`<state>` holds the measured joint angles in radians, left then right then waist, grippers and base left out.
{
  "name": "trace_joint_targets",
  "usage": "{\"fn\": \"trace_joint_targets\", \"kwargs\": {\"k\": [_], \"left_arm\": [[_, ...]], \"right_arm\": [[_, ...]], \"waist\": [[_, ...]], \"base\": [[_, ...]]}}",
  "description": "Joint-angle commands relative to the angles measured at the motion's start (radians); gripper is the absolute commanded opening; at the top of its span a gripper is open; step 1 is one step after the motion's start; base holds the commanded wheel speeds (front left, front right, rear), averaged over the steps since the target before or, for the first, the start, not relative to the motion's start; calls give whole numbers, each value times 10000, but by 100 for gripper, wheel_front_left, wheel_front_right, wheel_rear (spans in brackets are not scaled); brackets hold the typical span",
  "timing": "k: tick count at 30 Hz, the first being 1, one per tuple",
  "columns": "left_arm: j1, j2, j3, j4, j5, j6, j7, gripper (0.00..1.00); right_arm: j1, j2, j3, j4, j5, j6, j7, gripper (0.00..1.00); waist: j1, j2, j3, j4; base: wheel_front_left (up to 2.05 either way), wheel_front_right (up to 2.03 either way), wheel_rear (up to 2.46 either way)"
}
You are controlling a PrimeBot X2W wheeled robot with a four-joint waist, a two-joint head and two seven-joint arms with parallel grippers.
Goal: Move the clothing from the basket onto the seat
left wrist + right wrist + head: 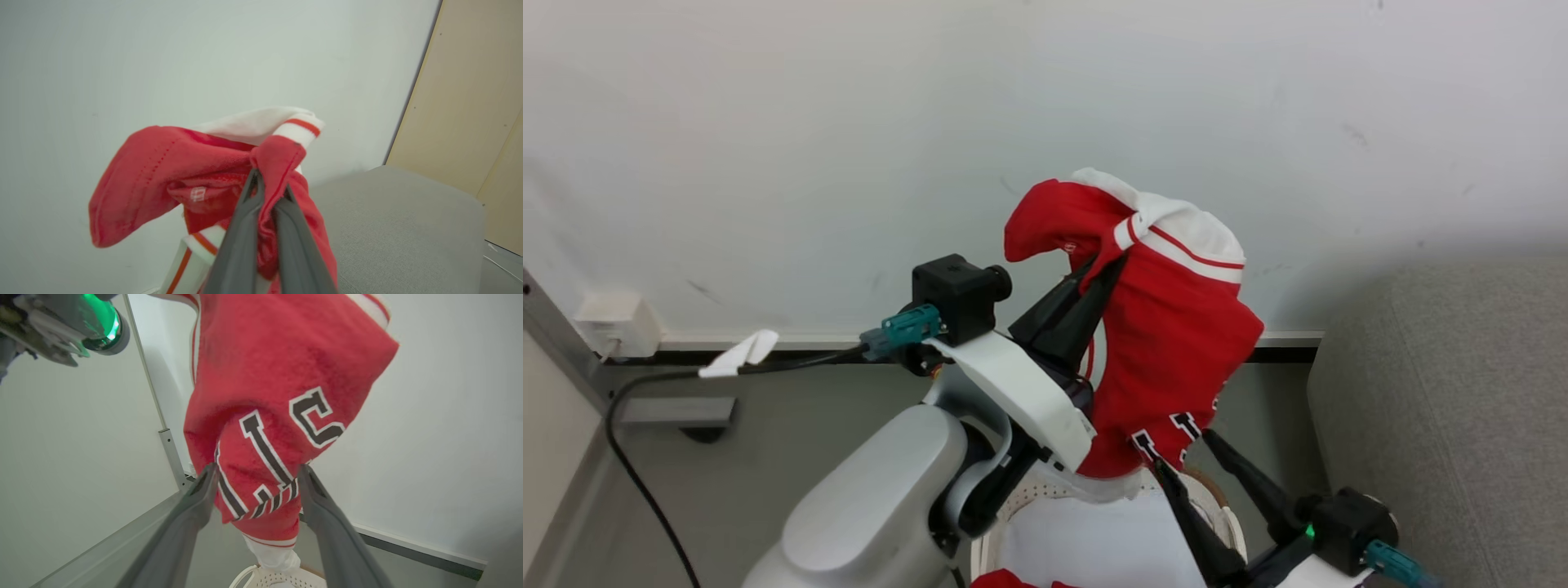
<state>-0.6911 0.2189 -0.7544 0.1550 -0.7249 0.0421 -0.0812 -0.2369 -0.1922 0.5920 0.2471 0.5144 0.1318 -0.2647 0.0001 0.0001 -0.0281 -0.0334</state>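
A red garment [1176, 327] with white panels and black-and-white lettering hangs in the air above the basket [1232, 523]. My left gripper [1107, 273] is shut on its upper fold, and the cloth drapes down from the pinch. The left wrist view has the same gripper [269, 183] clamped on bunched red fabric [163, 179]. My right gripper [1183, 451] stands open just under the garment's lower end. From its wrist, the lettered hem [265, 416] hangs level with the spread fingertips of the right gripper [258, 469]. A scrap of more red clothing [1005, 580] lies in the basket. The grey seat [1462, 392] is to the right.
A white wall runs behind, with a dark baseboard [1282, 355]. A wall box [613, 322] and a black cable [645, 490] are at the left. A beige panel [470, 102] stands beyond the seat [400, 220]. The basket rim [282, 577] shows below the garment.
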Motion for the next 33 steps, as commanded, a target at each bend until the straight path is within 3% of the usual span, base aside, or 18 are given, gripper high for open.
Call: {"fn": "trace_joint_targets", "kwargs": {"k": [1, 7, 20, 21, 22, 23, 33], "left_arm": [[30, -84, -45, -62, -172, -43, 42, 0], [15, -353, -378, -228, -213, -162, 197, 0], [227, -473, -791, -627, -316, -165, 576, 0], [238, -446, -786, -611, -324, -149, 581, 0], [248, -420, -779, -594, -316, -144, 581, 0], [256, -412, -775, -580, -325, -131, 576, 0], [366, -271, -616, -386, -424, -11, 418, 0]], "right_arm": [[-214, 4, 279, 274, 263, -21, 5, 100], [-722, 61, 1106, 1315, 1129, -21, 5, 100], [-1282, 306, 1020, 2099, 1435, -21, 5, 100], [-1304, 327, 1022, 2090, 1436, -21, 5, 83], [-1312, 336, 1028, 2081, 1422, -21, 5, 46], [-1313, 344, 1033, 2070, 1420, -21, 5, 2], [-1148, 256, 899, 1806, 1434, -21, 4, 0]], "waist": [[-1, -1, -38, 188], [-1, -1, -140, 754], [-1, -1, -315, 1581], [-1, -1, -316, 1611], [-1, -1, -313, 1637], [-1, -1, -307, 1656], [-1, -1, -216, 1432]], "base": [[0, 0, 0], [0, 0, 0], [0, 0, 0], [0, 0, 0], [0, 0, 0], [0, 0, 0], [0, 0, 0]]}}
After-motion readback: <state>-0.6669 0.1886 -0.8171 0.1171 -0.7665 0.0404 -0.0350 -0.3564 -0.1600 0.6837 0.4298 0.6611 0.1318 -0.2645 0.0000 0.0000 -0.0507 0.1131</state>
